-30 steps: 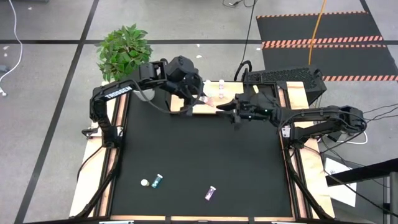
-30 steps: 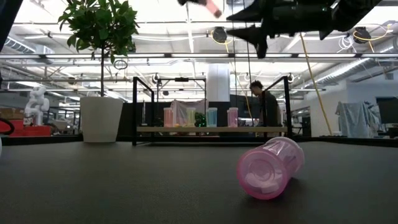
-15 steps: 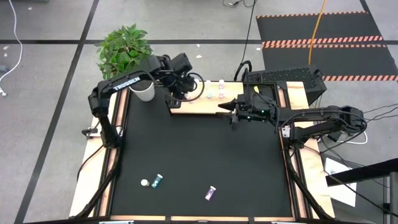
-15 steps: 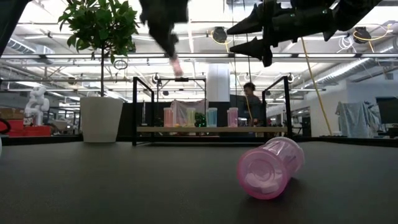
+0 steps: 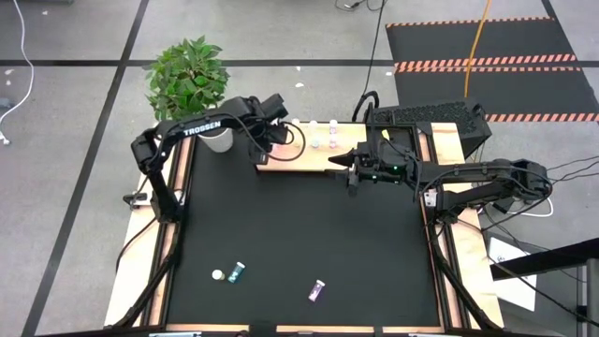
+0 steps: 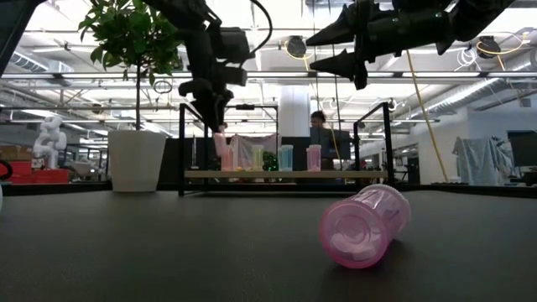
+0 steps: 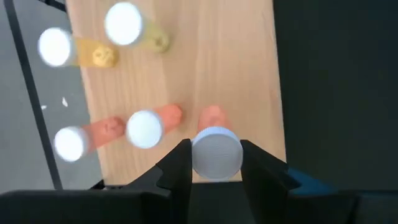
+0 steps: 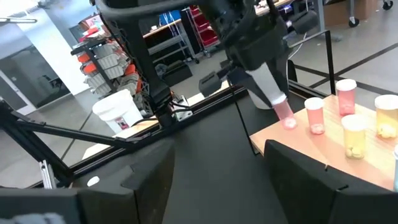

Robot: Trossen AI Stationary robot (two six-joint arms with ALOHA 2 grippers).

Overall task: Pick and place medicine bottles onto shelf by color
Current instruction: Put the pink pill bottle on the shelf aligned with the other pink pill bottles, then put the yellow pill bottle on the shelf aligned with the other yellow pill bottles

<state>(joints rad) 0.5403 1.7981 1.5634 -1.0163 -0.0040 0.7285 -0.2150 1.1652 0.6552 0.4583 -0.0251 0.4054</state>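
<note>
gripping a pink bottle (image 7: 214,143) by its white cap, fingers (image 7: 176,168) clamped on either side: the left gripper (image 5: 274,138) over the left end of the shelf (image 5: 318,161), at the far edge of the table (image 5: 299,234). bottle tilted, its base at or just above the tan board, near the board's front edge; contact not clear. just beside it on the board, two more pink bottles (image 7: 144,127), and farther along two yellow ones (image 7: 124,25), all upright with white caps.

hovering high near the middle of the shelf, well above the table: the right gripper (image 5: 344,168), fingers apart and holding nothing, pointed toward the left arm.

seen level across the table: shelf (image 6: 285,174) on black posts with pink, yellow and teal bottles in a row, left gripper (image 6: 220,134) lowering onto its left end. white plant pot (image 6: 137,159) with a leafy plant standing just left of the shelf. a person (image 6: 319,143) in the room behind.

lying on the near part of the black table: a teal bottle (image 5: 239,271) beside a loose white cap (image 5: 218,275), and a purple bottle (image 5: 318,290) well apart from them. close to the low camera, a pink bottle (image 6: 363,225) on its side.
</note>
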